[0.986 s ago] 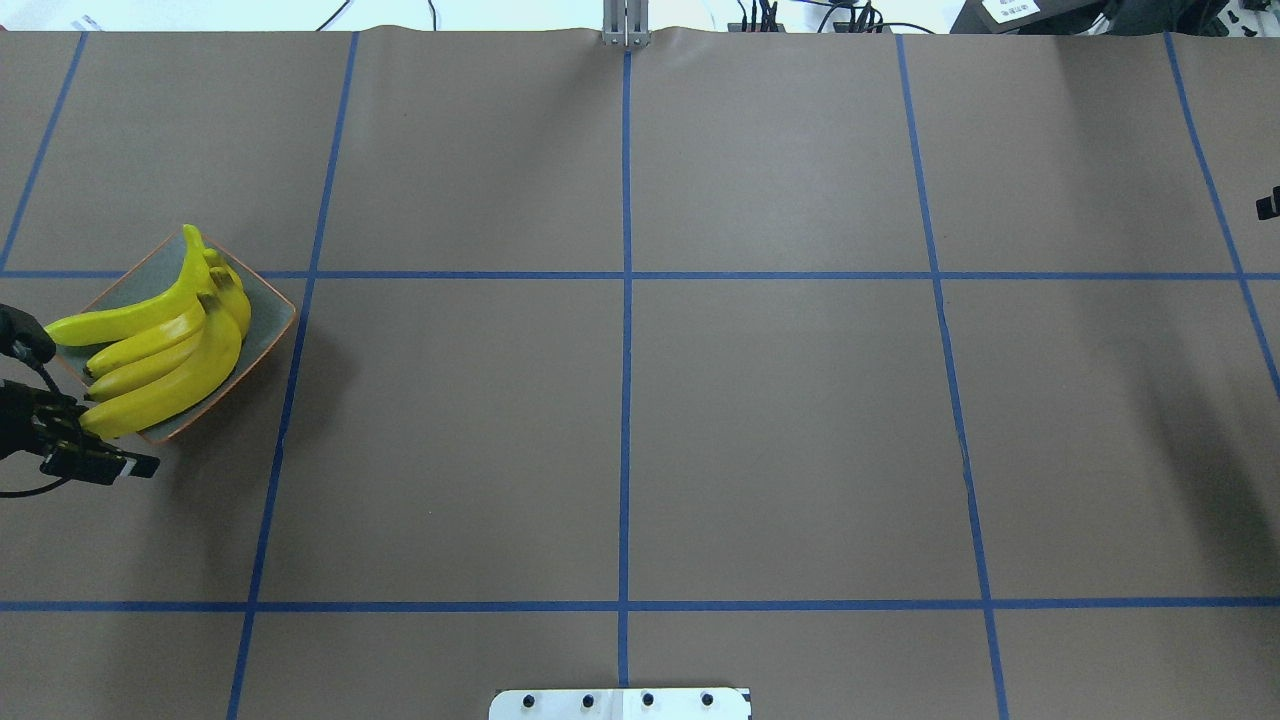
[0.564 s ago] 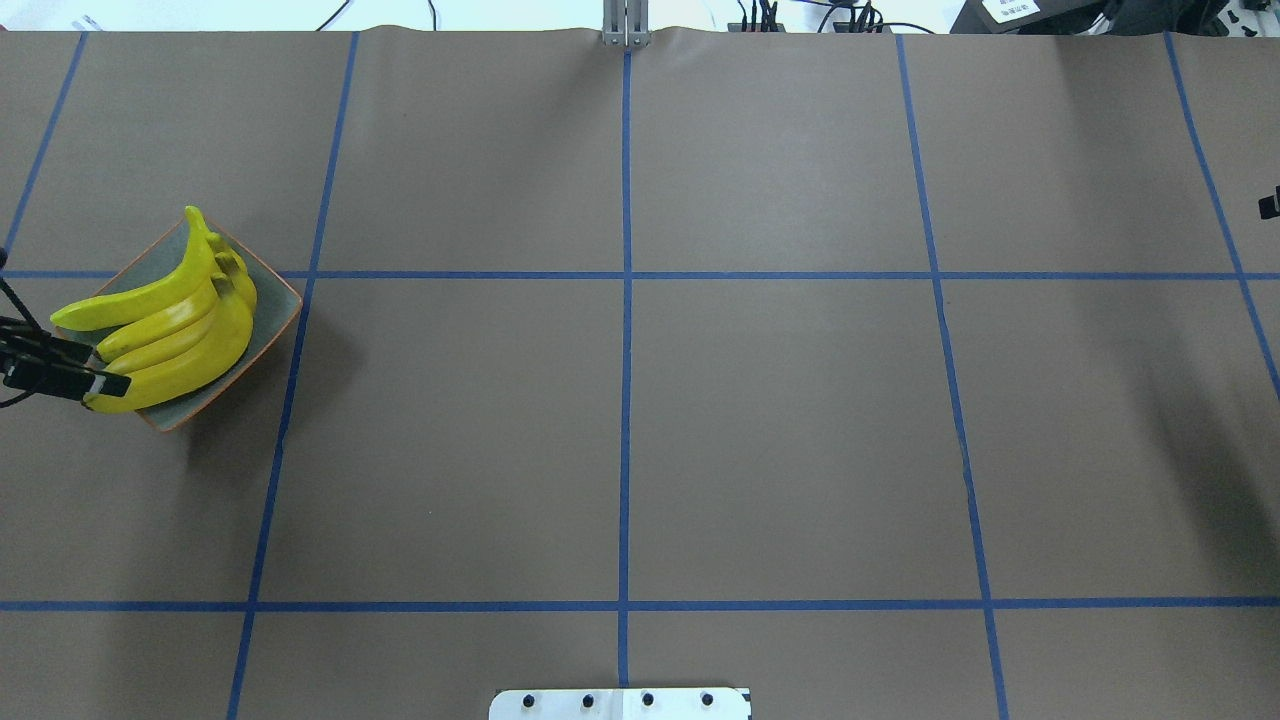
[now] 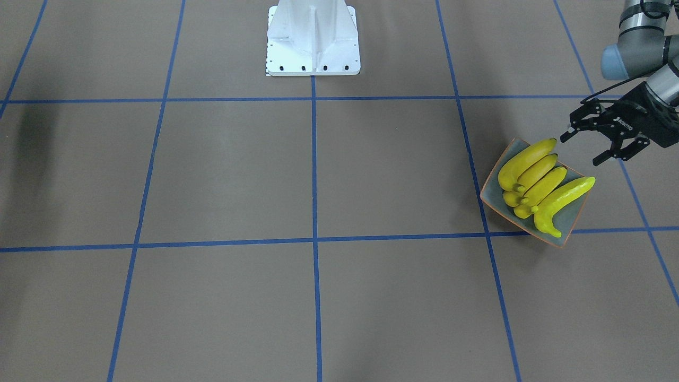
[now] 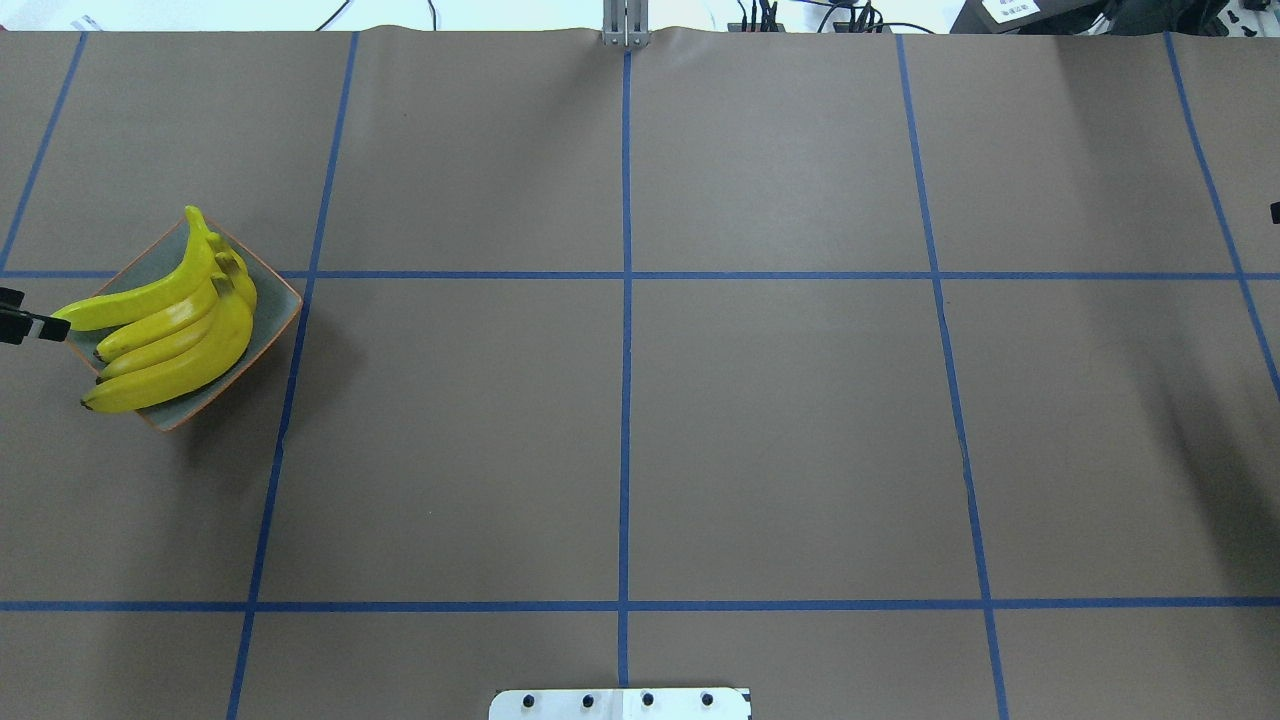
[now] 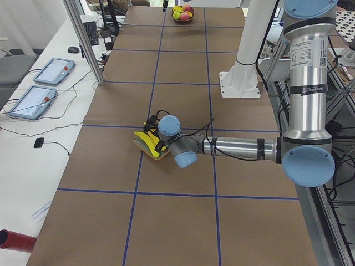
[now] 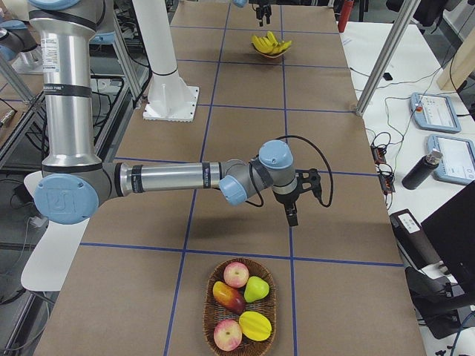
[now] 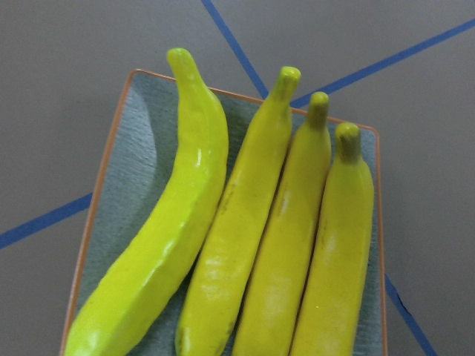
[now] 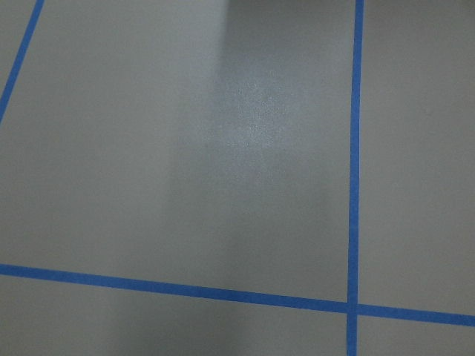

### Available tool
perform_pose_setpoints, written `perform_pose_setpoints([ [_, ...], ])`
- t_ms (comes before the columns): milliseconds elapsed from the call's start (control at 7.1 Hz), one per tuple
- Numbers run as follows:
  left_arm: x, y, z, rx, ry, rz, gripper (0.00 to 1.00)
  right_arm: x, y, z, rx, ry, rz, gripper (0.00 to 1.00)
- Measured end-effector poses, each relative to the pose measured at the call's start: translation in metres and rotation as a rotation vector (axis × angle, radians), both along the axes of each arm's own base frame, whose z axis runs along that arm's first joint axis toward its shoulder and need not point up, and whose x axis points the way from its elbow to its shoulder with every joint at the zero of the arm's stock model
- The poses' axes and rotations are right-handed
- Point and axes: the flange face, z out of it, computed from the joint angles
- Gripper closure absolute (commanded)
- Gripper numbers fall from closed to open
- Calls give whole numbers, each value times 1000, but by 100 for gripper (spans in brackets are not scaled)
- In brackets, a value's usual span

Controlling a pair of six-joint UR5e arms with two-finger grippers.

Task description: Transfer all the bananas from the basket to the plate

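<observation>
Front-facing exterior: four glossy yellow toy bananas [image 3: 538, 183] lie side by side on square grey-blue glazed plate [image 3: 572, 213]. Beside them hovers left end effector [image 3: 582, 149], fingers apart, empty. State of right end effector [image 6: 292, 219]: cannot tell. Transfer looks finished; best retreat upward, clear of overhanging banana tip.

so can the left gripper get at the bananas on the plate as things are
Probably yes. The left gripper is open, empty, just beside the plate, and the four bananas lie uncovered on it with nothing in between.
</observation>
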Motion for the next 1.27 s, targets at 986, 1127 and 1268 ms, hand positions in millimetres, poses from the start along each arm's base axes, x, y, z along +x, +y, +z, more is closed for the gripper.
perform_pose_setpoints([
  [986,-129,-78,-14,-28,-365,39,0,55,37,90,-85,-28,-48,0],
  [1127,-148,-77,-5,-151,-377,55,0,57,44,96,-99,-28,-46,0],
  [1268,-159,-70,6,-247,-377,63,0,58,52,102,-109,-25,-52,0],
])
